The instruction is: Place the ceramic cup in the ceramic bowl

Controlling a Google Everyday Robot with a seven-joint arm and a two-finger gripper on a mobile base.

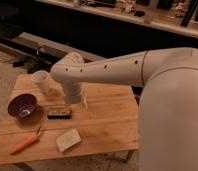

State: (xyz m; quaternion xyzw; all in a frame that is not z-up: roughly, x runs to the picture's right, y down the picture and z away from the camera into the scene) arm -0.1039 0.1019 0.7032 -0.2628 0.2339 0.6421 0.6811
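The cream-white ceramic cup (42,81) stands upright at the back left of the wooden table (107,122). The dark maroon ceramic bowl (22,105) sits at the table's left edge, in front of the cup and a little to its left, with a glossy centre. My white arm reaches in from the right, bends above the table and points down. The gripper (78,102) hangs well above the tabletop, to the right of the cup and apart from it, above the black block. It holds nothing that I can see.
A flat black rectangular block (59,113) lies right of the bowl. A pale sponge-like block (68,139) lies near the front edge. An orange carrot (25,143) lies at the front left. A dark counter runs behind the table.
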